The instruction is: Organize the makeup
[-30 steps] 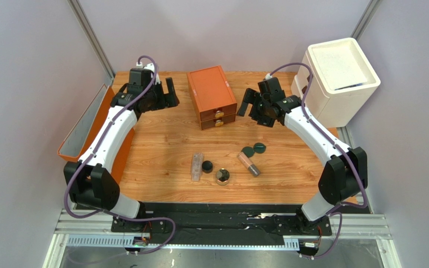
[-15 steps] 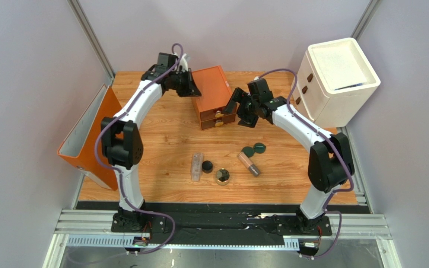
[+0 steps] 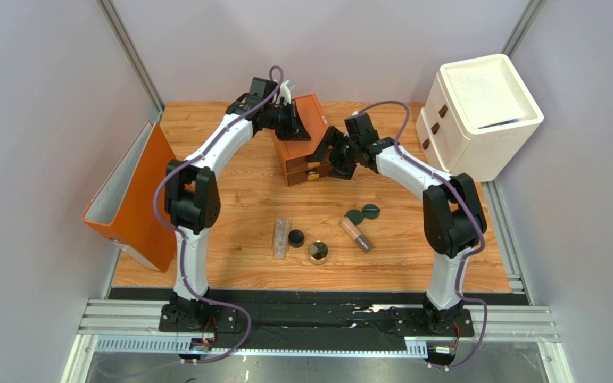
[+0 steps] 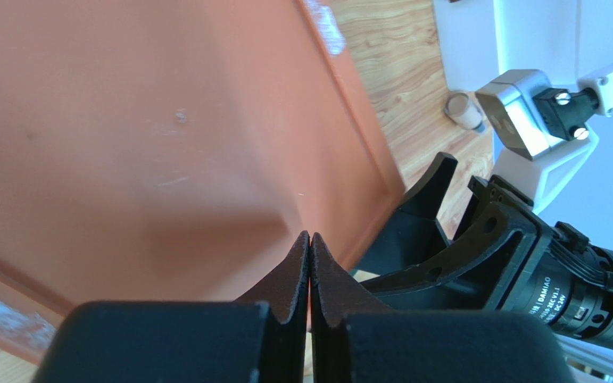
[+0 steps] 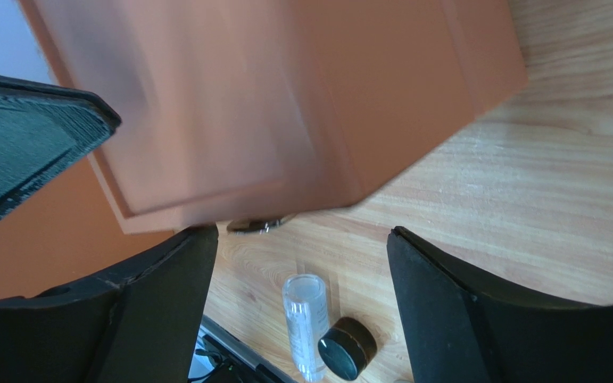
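The left gripper (image 4: 310,243), jaws shut, hung over the box (image 3: 311,116); contact was unclear. The right gripper (image 5: 302,238) gaped at the box's front corner, hiding its drawers (image 3: 298,168) in part. The makeup (image 3: 318,253) lay on the table (image 3: 238,199), close together.

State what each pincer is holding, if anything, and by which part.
Nothing is held. The left pincer is shut empty over the box; the right pincer stands open beside it.

Bright, even light with soft shadows; top view sharp, both wrist views blur the box (image 5: 286,104) close up
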Controlling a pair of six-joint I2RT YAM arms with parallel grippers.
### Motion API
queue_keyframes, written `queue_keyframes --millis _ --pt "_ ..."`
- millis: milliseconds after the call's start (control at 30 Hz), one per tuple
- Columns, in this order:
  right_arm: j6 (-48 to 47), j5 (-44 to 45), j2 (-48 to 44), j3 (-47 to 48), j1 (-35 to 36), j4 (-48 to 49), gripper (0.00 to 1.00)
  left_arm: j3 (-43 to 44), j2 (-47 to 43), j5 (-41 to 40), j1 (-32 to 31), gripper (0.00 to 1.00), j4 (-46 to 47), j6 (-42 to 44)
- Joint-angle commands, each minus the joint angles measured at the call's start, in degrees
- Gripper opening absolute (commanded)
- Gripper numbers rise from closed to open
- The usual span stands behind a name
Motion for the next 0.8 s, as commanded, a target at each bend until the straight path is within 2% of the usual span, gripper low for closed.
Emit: queue_keyframes --millis 0,167,267,300,400,467,600,767 --pt "1.70 -0.63 2.98 3.31 0.24 2.73 0.83 1.66 1.67 -1.06 0.36 0.00 -2.40 -1.01" --pt "4.51 -0.01 4.65 2.69 0.32 4.40 0.82 1.83 1.67 -2.56 0.36 0.00 -3.89 0.74" --pt "4.52 -0.18 5.27 3.13 0.32 4.23 0.68 2.62 1.67 -3.61 0.36 0.00 -4.86 1.45" --pt "4.52 -0.10 5.27 3.13 0.33 4.22 0.59 2.89 2.02 -4.14 0.36 0.00 -5.73 1.62" --pt "4.34 0.34 4.39 2.52 0.24 2.82 0.52 4.90 2.80 -5.90 0.36 0.00 -7.93 2.24" --pt "3.82 0.34 3.25 1.73 0.24 2.47 0.39 6.93 3.86 -6.43 0.36 0.00 -9.08 2.59" --pt "3.29 1.39 1.14 -0.73 0.24 1.77 0.33 9.57 5.36 -7.13 0.36 0.00 -11.54 2.77" --pt "1.79 1.75 -0.36 -1.96 0.24 -1.22 0.33 11.94 7.11 -7.84 0.45 0.00 -13.29 2.15"
